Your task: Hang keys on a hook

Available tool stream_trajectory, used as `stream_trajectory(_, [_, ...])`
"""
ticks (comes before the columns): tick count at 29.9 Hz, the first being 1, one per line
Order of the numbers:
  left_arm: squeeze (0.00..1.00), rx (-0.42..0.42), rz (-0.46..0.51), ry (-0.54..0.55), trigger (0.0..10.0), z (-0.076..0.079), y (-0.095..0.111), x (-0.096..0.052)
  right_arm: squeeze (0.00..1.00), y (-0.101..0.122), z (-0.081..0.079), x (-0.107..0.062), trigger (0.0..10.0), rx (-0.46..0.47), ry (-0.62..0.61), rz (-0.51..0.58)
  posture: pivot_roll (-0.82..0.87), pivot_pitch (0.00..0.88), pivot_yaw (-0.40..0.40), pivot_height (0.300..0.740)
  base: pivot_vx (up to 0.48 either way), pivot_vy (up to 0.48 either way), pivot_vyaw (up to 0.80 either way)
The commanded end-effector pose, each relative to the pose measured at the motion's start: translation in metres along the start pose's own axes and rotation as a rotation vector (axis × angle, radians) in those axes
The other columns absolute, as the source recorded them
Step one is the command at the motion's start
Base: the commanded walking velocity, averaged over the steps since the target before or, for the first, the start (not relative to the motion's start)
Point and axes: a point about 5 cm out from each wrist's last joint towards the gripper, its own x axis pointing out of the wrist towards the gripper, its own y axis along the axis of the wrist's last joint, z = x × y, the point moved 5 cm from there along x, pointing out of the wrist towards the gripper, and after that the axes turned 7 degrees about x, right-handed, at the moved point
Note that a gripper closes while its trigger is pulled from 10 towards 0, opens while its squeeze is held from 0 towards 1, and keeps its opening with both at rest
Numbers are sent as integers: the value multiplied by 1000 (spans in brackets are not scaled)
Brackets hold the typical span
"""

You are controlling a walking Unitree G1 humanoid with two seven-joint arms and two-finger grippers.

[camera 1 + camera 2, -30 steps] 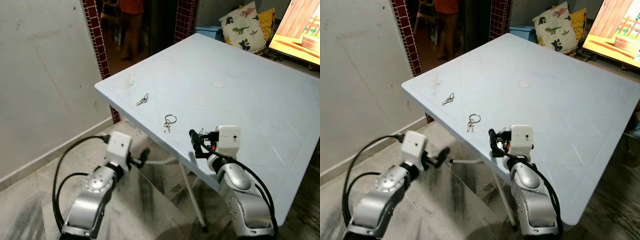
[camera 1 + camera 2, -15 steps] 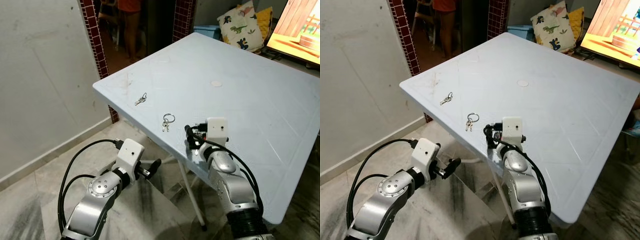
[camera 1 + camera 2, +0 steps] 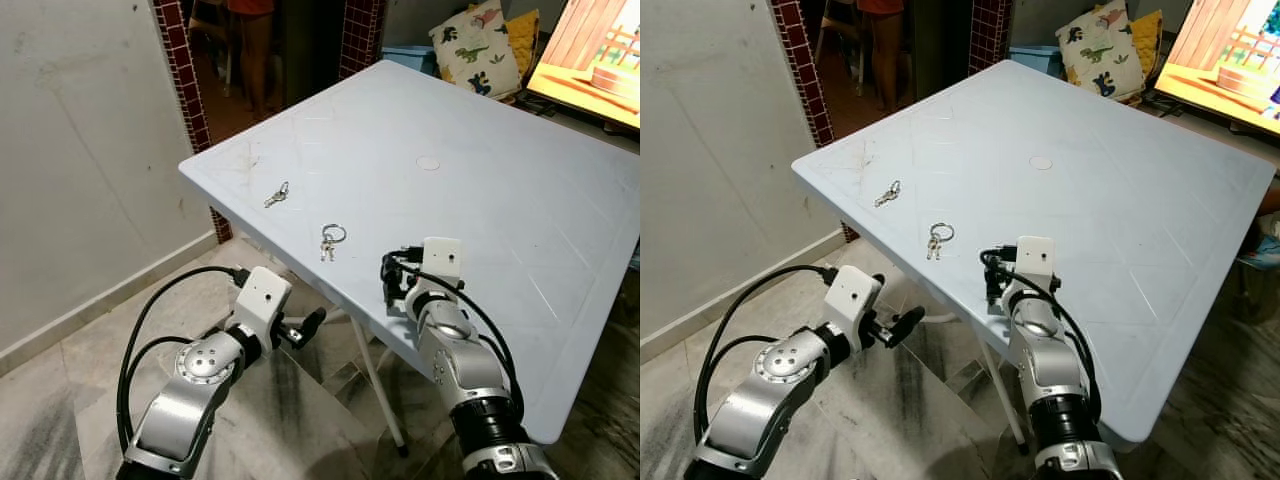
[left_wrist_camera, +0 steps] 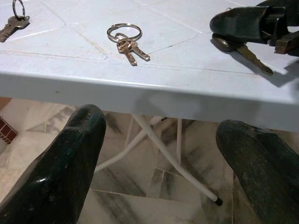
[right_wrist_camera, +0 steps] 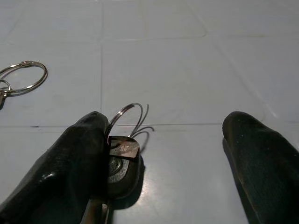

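A pale blue surface is carrying three sets of keys. The right claw is resting on it near the front edge, fingers spread, one finger touching a black-headed key. A ringed pair and another key are lying nearby. The left claw is hovering open just off the edge.

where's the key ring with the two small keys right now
The key ring with two small keys lies flat on the white table near its front edge, between the single key to its left and the right gripper to its right.
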Motion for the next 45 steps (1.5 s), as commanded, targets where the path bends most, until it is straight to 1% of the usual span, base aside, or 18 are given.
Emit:
stream_trajectory(1, [0,13,10,-8,10000,1,3,2,0,-2,-3,3,0,33,12,-11,82,71,-60,740,0,0,0])
stream_trajectory(4, [0,15,12,-9,10000,2,4,2,0,-2,-8,3,0,48,36,-17,82,71,-60,740,0,0,0])
stream_trajectory(6, [0,14,12,-9,10000,2,4,2,0,-2,-9,4,0,51,42,-17,82,71,-60,740,0,0,0])
stream_trajectory(8, [0,15,11,-8,10000,2,3,2,0,-4,-16,3,0,53,70,-24,82,71,-60,740,0,0,0])
stream_trajectory(11, [0,15,11,-7,10000,2,3,2,0,-6,-18,3,0,55,76,-26,84,72,-64,740,0,0,0])
stream_trajectory(19, [0,18,10,-11,10000,3,3,1,0,-9,-17,2,0,60,74,-25,80,67,-60,740,0,0,0])
stream_trajectory(29, [0,27,11,-15,10000,3,3,3,0,-14,-11,0,0,56,71,-30,81,62,-56,740,0,0,0])
stream_trajectory(45, [0,37,12,-15,10000,3,3,4,0,-14,-9,1,0,61,62,-20,82,59,-49,740,0,0,0])
